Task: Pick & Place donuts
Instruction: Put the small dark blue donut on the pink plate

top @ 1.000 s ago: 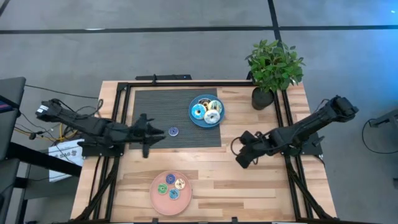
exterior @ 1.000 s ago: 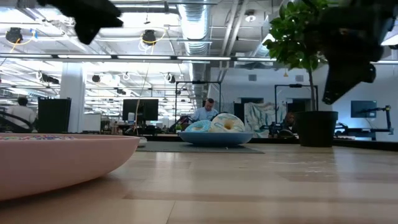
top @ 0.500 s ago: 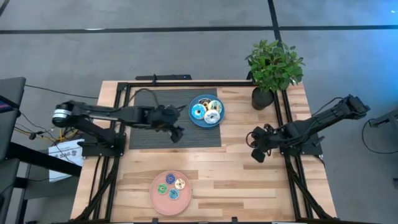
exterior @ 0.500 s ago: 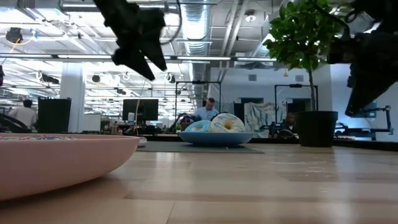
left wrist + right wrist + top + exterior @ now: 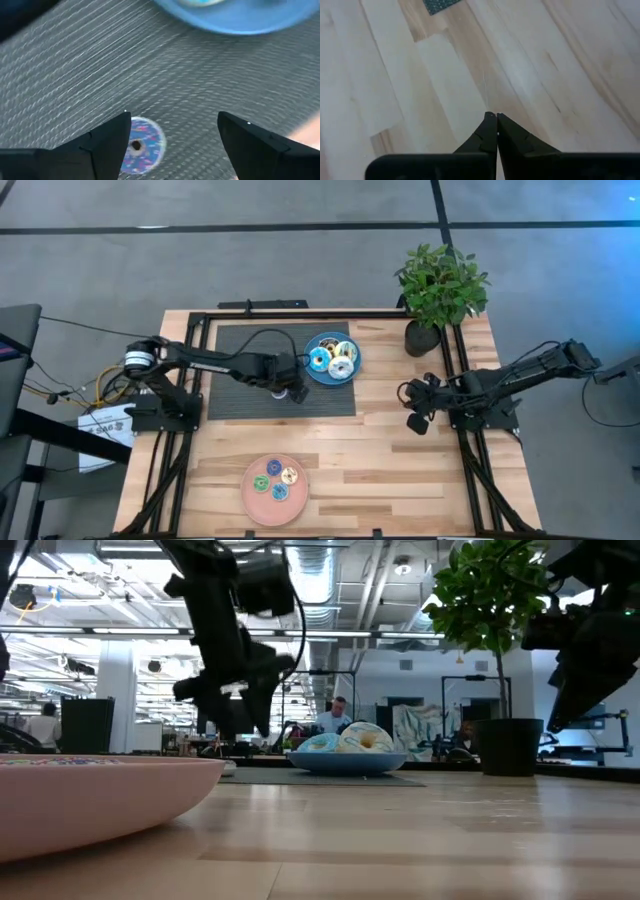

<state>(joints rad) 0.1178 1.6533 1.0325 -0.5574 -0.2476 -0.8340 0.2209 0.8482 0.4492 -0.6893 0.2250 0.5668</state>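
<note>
From above, the left gripper [image 5: 293, 391] hangs over the dark mat [image 5: 240, 370], just beside the blue plate [image 5: 312, 372] with big donuts [image 5: 333, 359] on it. The pink plate [image 5: 250, 490] near the front edge holds small donuts [image 5: 275, 478]. The right gripper [image 5: 416, 423] waits over bare wood on the right side. From table height, the left gripper [image 5: 232, 715] hangs just left of the blue plate [image 5: 345, 763]. At the left wrist, the fingers [image 5: 107, 140] are wide apart, with a small blue donut [image 5: 140, 146] flat on the mat partly hidden behind one finger. At the right wrist, the fingers [image 5: 489, 134] are pressed together over the table [image 5: 530, 75], holding nothing.
</note>
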